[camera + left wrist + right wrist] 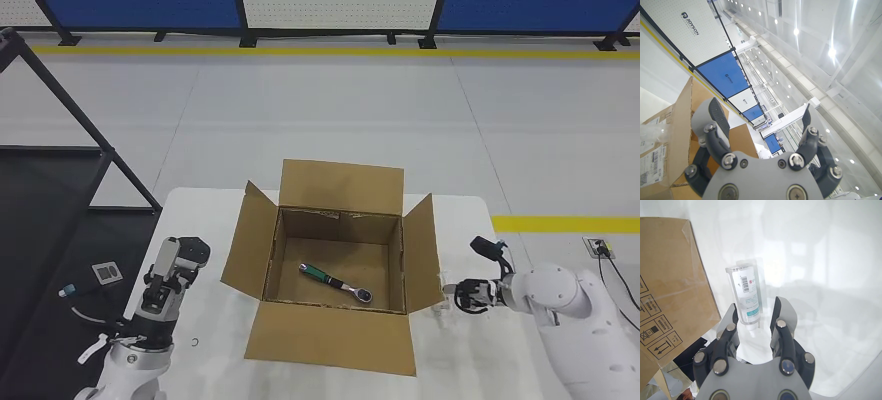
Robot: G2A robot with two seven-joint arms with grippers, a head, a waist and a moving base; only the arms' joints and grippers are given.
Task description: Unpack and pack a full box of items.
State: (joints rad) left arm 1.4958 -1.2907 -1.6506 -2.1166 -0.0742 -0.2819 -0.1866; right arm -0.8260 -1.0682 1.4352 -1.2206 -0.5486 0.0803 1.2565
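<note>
Open cardboard box (340, 185) in the middle of the white table (200, 215), with all four flaps folded outward. On its bottom, a ratchet wrench (335, 281) with a green handle, lying slantwise, handle toward the far left, metal head toward the near right.

Right of the box, just beside the right flap, a tube (746, 294) in clear plastic wrapping, with a white label and a barcode. Resting on the table or held just above it: cannot tell which. Cap end turned toward the right gripper (756, 305), at the right side of the table. Jaws spread, the tube's cap end between them. One finger (734, 313) against the wrapping or very close to it, the other well off it, so not pinched.

Left gripper (762, 105) at the left side of the table, near the box's left flap and apart from it. Pointed upward, away from the tabletop, toward the ceiling lights. Jaws spread wide, dark ribbed pads (718, 113) facing each other.
</note>
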